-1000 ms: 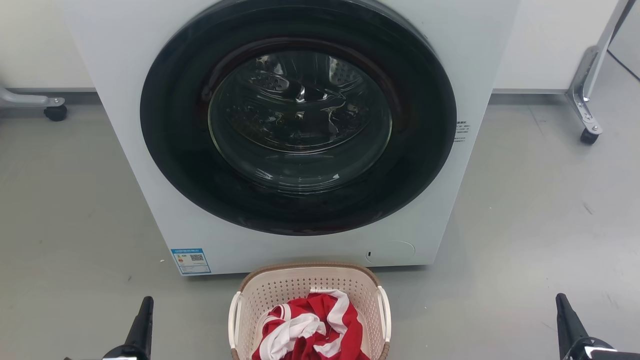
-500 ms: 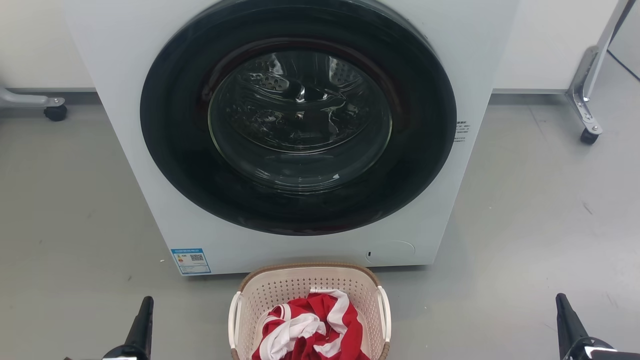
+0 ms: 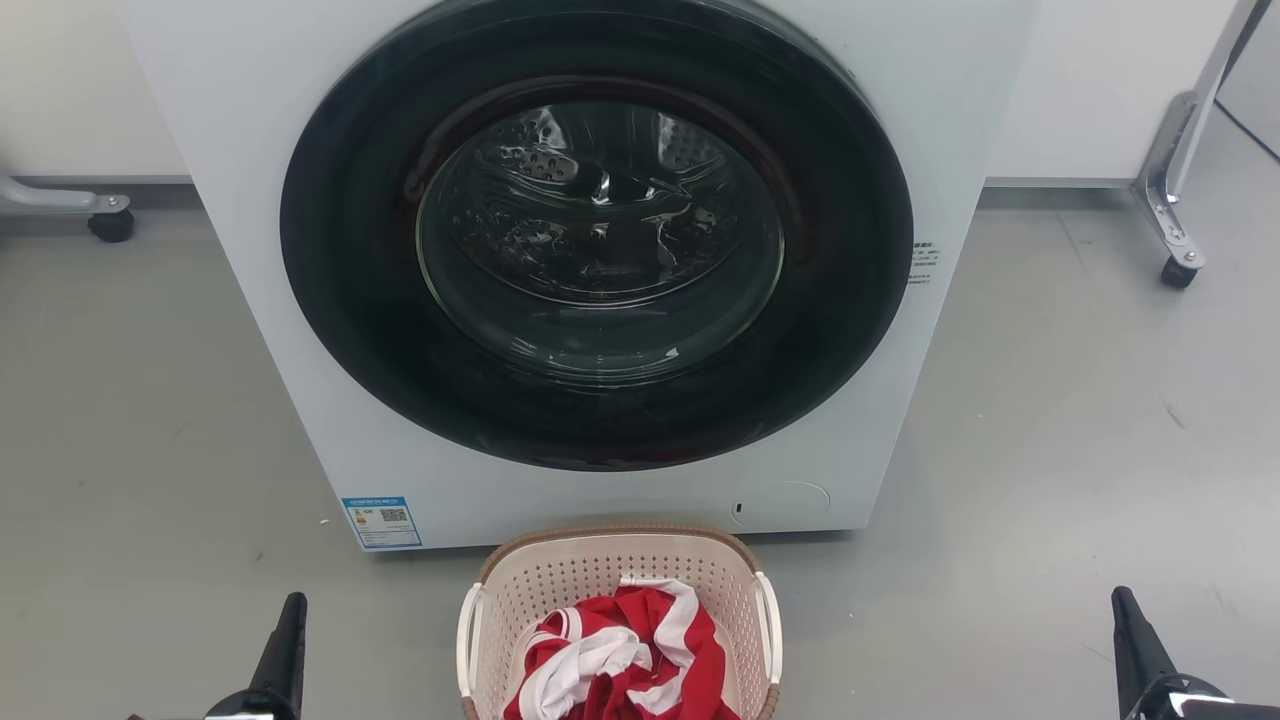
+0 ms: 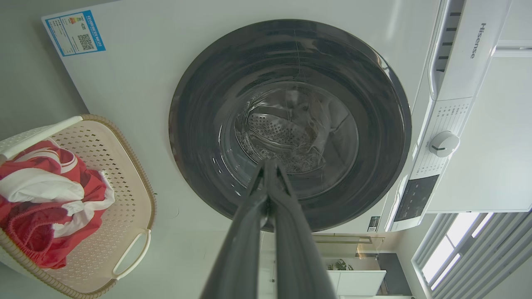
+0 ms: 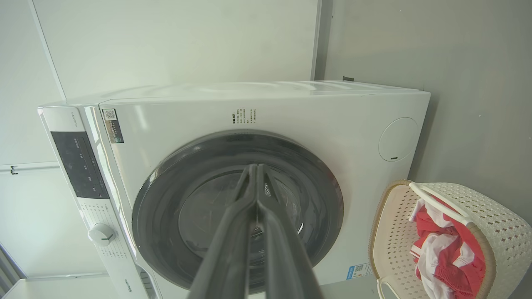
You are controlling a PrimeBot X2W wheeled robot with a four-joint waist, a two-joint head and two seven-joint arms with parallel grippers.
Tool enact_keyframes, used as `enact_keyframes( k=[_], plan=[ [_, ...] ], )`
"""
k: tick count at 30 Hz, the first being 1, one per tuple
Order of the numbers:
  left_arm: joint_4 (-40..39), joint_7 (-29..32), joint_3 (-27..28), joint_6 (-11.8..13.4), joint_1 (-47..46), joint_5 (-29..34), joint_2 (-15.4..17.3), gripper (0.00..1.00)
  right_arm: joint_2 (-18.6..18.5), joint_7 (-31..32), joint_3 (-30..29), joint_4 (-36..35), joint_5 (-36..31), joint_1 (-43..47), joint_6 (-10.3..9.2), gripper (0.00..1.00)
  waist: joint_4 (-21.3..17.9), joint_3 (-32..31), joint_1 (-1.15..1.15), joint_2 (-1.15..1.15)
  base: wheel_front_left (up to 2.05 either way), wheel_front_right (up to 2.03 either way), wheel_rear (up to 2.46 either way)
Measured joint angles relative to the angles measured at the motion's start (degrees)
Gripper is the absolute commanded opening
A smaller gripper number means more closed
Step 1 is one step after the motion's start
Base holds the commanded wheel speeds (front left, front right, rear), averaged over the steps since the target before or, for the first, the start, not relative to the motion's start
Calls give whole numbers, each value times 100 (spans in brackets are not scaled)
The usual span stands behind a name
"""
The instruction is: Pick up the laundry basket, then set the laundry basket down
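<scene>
- A small cream perforated plastic laundry basket (image 3: 570, 580) with a brown woven-look rim sits bottom centre on the grey floor (image 3: 1050, 450), before the white washing machine (image 3: 500, 500).
- The left gripper (image 4: 268, 166) and the right gripper (image 5: 254, 168) have their fingers pressed together, holding nothing.

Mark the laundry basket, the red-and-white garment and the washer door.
laundry basket (image 3: 570, 568): head view, perforated back wall.
red-and-white garment (image 3: 625, 660): head view, middle of the heap.
washer door (image 3: 600, 235): head view, centre of the glass.

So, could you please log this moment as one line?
stage: pre-grasp | laundry basket: on floor before Hisense washing machine, holds red-and-white garment | left fingers: shut, empty | right fingers: shut, empty
</scene>
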Motion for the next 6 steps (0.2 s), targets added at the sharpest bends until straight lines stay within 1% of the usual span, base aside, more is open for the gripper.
enact_keyframes(
  k=[6],
  plan=[
    [0,0,0,0,0,0,0,0,0,0,0,0,0,0,0,0,0,0,0,0,0,0,0]
  ],
)
